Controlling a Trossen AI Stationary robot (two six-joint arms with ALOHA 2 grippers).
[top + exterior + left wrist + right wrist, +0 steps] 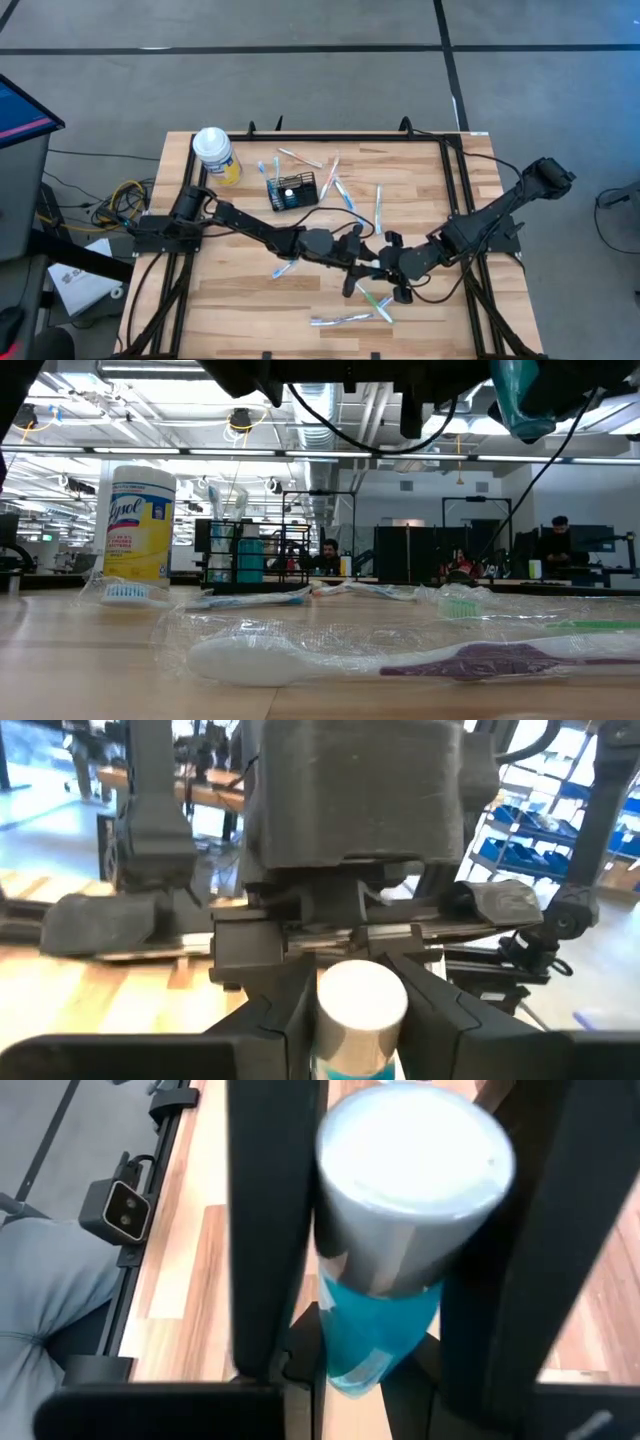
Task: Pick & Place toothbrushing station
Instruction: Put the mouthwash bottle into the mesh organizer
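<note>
At the middle of the surface [250, 290] the two claws meet tip to tip over a small tube with a white cap [410, 1230]. The right claw [400, 1280] is clenched on it; the left claw [360, 1010] has its fingers against the cap, though whether they grip cannot be told. The caddy [291, 191] stands well apart toward the far edge, beside the yellow canister [215, 153], on the left arm's side, so that arm is likely nearer. Wrapped toothbrushes [420, 660] lie scattered around. Beyond is a workshop with shelving.
</note>
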